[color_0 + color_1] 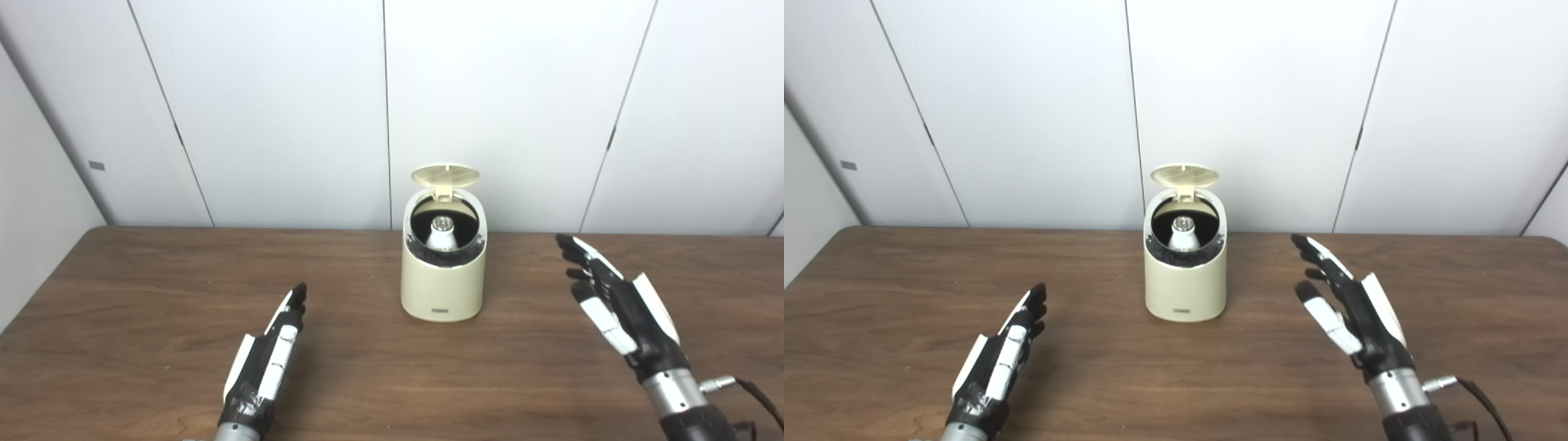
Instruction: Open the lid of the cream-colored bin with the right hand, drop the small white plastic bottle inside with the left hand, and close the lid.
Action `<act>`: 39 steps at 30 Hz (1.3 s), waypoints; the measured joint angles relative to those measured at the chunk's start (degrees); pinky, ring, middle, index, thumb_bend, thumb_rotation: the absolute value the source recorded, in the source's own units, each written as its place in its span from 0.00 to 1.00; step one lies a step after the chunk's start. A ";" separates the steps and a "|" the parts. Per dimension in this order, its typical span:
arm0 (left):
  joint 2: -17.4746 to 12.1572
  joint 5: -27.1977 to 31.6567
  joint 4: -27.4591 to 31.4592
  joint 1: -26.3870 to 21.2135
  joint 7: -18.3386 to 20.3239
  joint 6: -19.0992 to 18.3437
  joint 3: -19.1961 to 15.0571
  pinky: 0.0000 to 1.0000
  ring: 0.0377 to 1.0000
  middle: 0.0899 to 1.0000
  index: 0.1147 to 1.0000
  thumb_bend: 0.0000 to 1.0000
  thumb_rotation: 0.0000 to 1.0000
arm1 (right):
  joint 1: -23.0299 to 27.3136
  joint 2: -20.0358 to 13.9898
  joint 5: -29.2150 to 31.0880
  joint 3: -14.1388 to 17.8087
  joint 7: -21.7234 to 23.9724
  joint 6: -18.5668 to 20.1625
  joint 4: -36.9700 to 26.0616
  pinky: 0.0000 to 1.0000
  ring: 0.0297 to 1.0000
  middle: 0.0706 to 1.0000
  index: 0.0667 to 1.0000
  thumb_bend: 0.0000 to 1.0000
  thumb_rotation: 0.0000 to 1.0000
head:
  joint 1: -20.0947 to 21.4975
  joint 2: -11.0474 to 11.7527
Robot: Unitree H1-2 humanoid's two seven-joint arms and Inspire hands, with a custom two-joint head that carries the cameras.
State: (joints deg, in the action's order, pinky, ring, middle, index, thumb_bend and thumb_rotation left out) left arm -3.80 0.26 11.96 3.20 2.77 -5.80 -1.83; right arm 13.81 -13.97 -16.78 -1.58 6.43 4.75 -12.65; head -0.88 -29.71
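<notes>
Both hands are black with white plates: the left hand [266, 361] has black tape at its silver wrist, the right hand [618, 306] a silver cuff [674, 392] with a black cable [756, 395] beside it.

Left robot hand [267, 358] and right robot hand [618, 306] both empty, fingers extended, well apart.

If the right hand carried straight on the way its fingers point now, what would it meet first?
Probably nothing on the table. The right hand points away and slightly left, a line that seems to pass right of the cream-colored bin toward the white wall panels. Depth is unclear.
</notes>
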 measured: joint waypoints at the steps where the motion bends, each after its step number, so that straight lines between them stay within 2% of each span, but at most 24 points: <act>1: 0.44 0.10 -0.56 0.21 -0.20 0.79 -0.03 1.00 1.00 1.00 1.00 0.57 1.00 | 1.31 -0.01 -0.37 -0.21 0.41 0.93 0.01 0.87 0.91 0.91 0.87 0.58 1.00 | 0.09 0.00; 5: 1.54 0.09 -2.50 0.37 -0.71 4.18 -0.05 1.00 1.00 1.00 1.00 0.58 1.00 | 6.98 0.11 -1.30 -1.63 0.96 3.21 0.97 0.88 0.92 0.91 0.87 0.55 1.00 | 0.26 0.00; 10: 1.56 -0.36 -3.29 0.42 -1.15 5.40 -0.02 1.00 1.00 1.00 1.00 0.60 1.00 | 13.08 0.06 -3.82 -3.74 1.34 6.15 3.32 0.87 0.92 0.92 0.87 0.57 1.00 | 0.62 -0.26; 16: 1.60 -0.71 -4.47 0.54 -2.26 6.87 0.05 1.00 1.00 1.00 1.00 0.62 1.00 | 18.83 -0.20 -5.29 -6.35 2.88 6.62 8.69 0.83 0.89 0.89 0.85 0.54 1.00 | 0.70 -0.35; 21: 1.74 -2.23 -4.49 0.68 -2.72 6.92 0.60 0.97 1.00 1.00 1.00 0.61 1.00 | 23.07 -0.21 -7.48 -8.14 2.85 6.51 13.58 0.91 0.95 0.94 0.83 0.57 1.00 | 0.88 -0.26; 23: 1.77 -2.24 -4.49 0.67 -2.77 6.96 0.61 0.96 1.00 1.00 1.00 0.60 1.00 | 23.91 -0.14 -8.38 -9.01 2.86 6.51 14.54 0.92 0.97 0.95 0.82 0.58 1.00 | 0.97 -0.26; 29: 1.89 -2.64 -4.48 0.67 -3.36 6.78 0.59 0.94 0.99 1.00 0.99 0.63 1.00 | 25.43 0.25 -11.28 -11.41 2.89 6.32 16.29 0.88 0.96 0.95 0.77 0.58 1.00 | 0.97 -0.18; 39: 2.15 -2.69 -4.36 0.67 -4.40 6.44 0.71 0.92 0.99 1.00 0.98 0.62 1.00 | 26.57 -0.36 -13.04 -13.65 2.95 3.52 19.01 0.97 1.00 0.97 0.77 0.61 1.00 | 0.62 -0.26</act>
State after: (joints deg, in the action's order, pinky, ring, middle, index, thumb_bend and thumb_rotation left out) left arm -1.65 -2.43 7.60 3.86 -1.63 0.64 -1.12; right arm 40.37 -14.32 -29.83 -15.23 9.38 8.27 6.36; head -0.26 -29.97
